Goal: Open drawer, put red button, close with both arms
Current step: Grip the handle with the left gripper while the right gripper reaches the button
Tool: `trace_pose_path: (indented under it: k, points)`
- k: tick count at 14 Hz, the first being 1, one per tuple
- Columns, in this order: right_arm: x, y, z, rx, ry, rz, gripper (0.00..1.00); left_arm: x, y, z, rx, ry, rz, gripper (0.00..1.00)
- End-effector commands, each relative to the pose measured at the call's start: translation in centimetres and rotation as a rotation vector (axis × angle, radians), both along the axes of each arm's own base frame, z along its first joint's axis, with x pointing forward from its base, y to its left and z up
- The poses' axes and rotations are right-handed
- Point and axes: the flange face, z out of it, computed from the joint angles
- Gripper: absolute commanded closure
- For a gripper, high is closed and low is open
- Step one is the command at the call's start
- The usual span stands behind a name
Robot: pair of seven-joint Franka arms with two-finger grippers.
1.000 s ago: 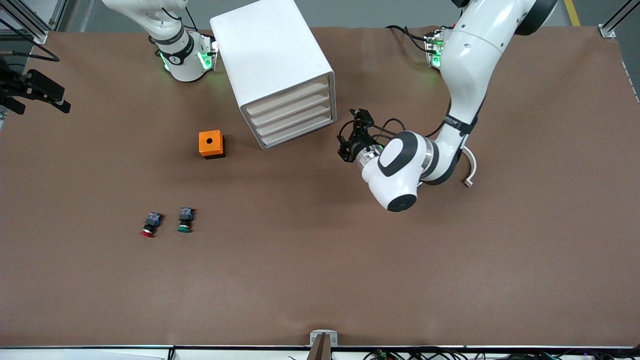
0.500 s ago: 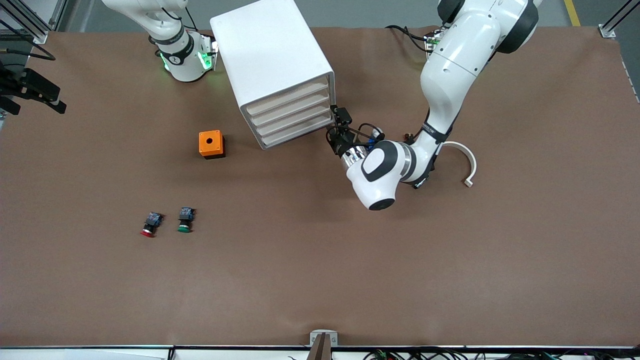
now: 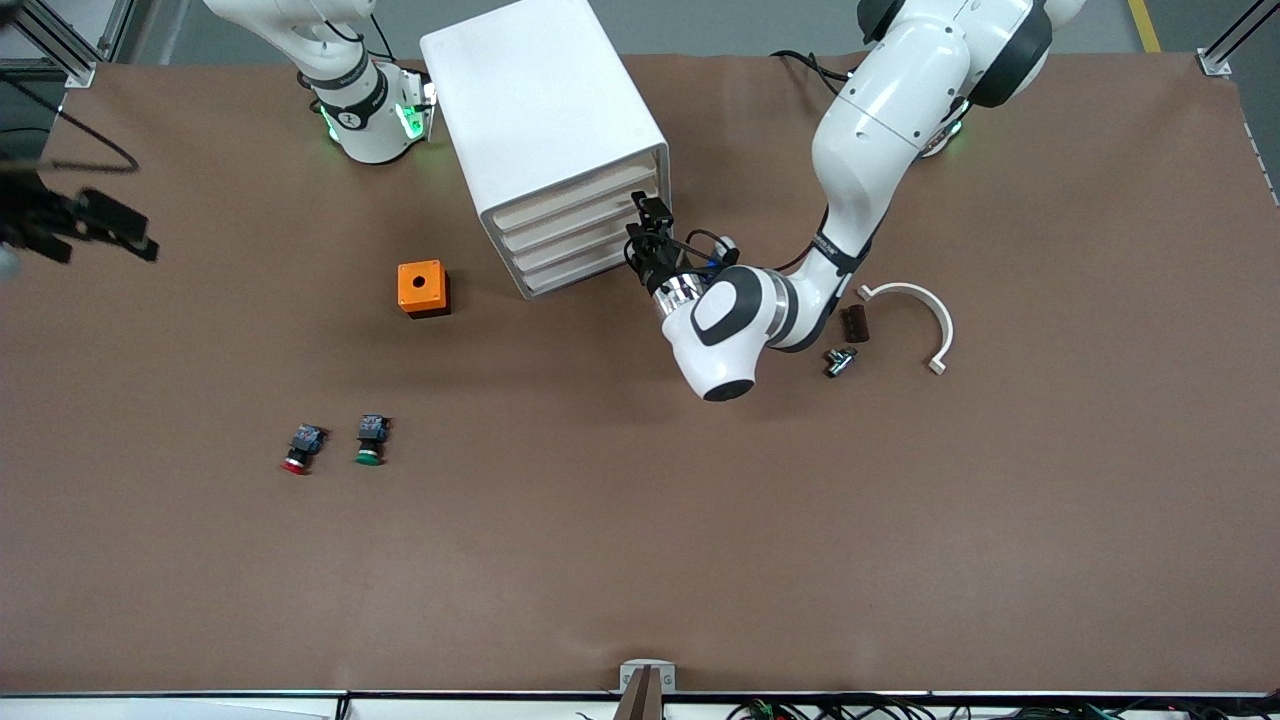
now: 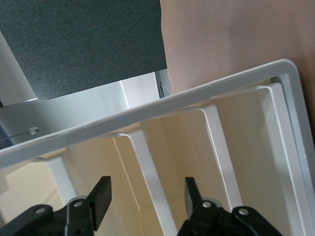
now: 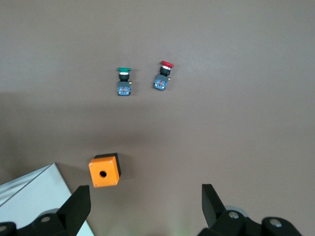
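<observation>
Even, fairly bright overhead light fills the brown matte table (image 3: 640, 560) — shadows fall soft and short beside the white rounded box cabinet (image 3: 540, 110). The glossy white left arm (image 3: 870, 110) carries mild highlights. Its wrist view is soft, too close to the pale cream drawer fronts (image 4: 197, 162) — the right wrist view is sharp.

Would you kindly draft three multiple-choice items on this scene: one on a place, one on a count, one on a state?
1. Where is the left tool?
A. at the cabinet's drawer fronts
B. over the orange box
C. over the red button

2. How many drawers does the cabinet hold?
A. two
B. four
C. six

3. How do the drawers stand?
A. one pulled fully out
B. all pushed in
C. all removed

Answers:
1. A: the front view shows it at the drawer fronts, its fingers straddling a drawer edge.
2. B: four beige-edged fronts are stacked.
3. B: none juts out, and the red button lies on the table.
</observation>
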Motion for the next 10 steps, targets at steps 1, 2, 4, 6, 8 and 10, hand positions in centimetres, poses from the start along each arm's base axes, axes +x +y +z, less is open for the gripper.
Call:
trace_pose_path:
  k: [1, 2, 4, 6, 8, 10]
  points:
    - [4.7, 0.2, -5.0, -0.016, 0.021, 0.017, 0.00, -0.3, -1.2, -0.7, 0.009, 0.010, 0.017, 0.37]
    - [5.8, 0.6, -6.7, -0.019, -0.002, 0.018, 0.00, -0.5, -1.4, -0.8, 0.009, 0.007, 0.019, 0.43]
    - [7.8, 1.2, -12.3, -0.021, 0.003, -0.012, 0.00, -1.2, -2.1, -0.8, 0.006, 0.009, 0.009, 0.57]
    - [8.3, 2.8, -16.9, -0.035, -0.042, -0.172, 0.00, -1.5, -2.5, -0.6, -0.002, 0.017, 0.015, 0.67]
    - [8.3, 3.5, -20.8, -0.045, -0.064, -0.262, 0.00, -1.6, -2.8, -0.4, -0.013, 0.033, 0.029, 0.77]
    - [9.0, 1.0, -24.0, -0.046, -0.078, -0.300, 0.00, -2.3, -3.3, -0.4, 0.025, 0.047, 0.023, 0.85]
